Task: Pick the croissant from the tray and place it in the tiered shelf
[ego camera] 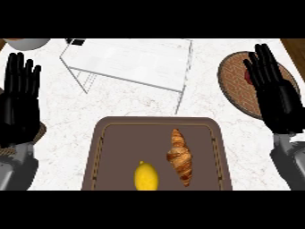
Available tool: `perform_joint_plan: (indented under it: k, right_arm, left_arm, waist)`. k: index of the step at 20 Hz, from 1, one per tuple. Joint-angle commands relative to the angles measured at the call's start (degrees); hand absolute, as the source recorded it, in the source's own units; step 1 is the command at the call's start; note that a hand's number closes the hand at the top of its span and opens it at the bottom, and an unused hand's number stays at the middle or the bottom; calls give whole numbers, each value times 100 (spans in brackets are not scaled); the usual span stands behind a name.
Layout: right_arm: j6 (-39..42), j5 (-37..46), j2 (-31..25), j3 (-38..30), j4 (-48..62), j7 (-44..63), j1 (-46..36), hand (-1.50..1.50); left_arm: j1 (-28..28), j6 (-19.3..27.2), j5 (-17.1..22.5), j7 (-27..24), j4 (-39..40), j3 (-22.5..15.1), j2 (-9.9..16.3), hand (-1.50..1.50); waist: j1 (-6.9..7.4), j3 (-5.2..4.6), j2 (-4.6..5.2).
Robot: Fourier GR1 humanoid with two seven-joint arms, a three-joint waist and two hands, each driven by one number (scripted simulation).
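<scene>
Croissant (pixel 180 156) on tray (pixel 108 152) (beside lemon (pixel 146 176)), both hands flat, fingers straight, holding nothing apparently

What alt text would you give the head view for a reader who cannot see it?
A croissant and a lemon lie apart on a brown tray at the near edge of a marble counter, with a white tiered shelf beyond it. The left robot hand and right robot hand rest open at the sides, the right over a round woven mat.
</scene>
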Motion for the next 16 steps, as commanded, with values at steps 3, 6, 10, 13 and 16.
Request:
perform_joint_plan:
  k: [3,6,10,13,16]
  right_arm:
    - [-217,584,-665,-208,-436,-42,481,150]
    - [-491,1035,-1026,-410,-545,-366,1030,150]
    - [-1055,1423,-1174,-125,15,757,2091,150]
    - [-828,1295,-1012,-278,-487,-49,2847,-150]
    - [-227,1256,-1374,-323,-1091,-231,3253,-150]
  left_arm:
    - [621,-310,113,674,840,-221,106,0]
    - [1271,-647,219,1381,1407,-469,377,0]
    - [1215,-914,360,1768,1445,-666,346,0]
    - [1023,-1462,487,1684,1875,-520,396,0]
    - [1045,-1131,248,1920,1502,-642,239,0]
  waist:
    - [-194,141,81]
    - [-439,144,80]
    - [-319,141,83]
    - [-146,146,87]
    - [-84,149,79]
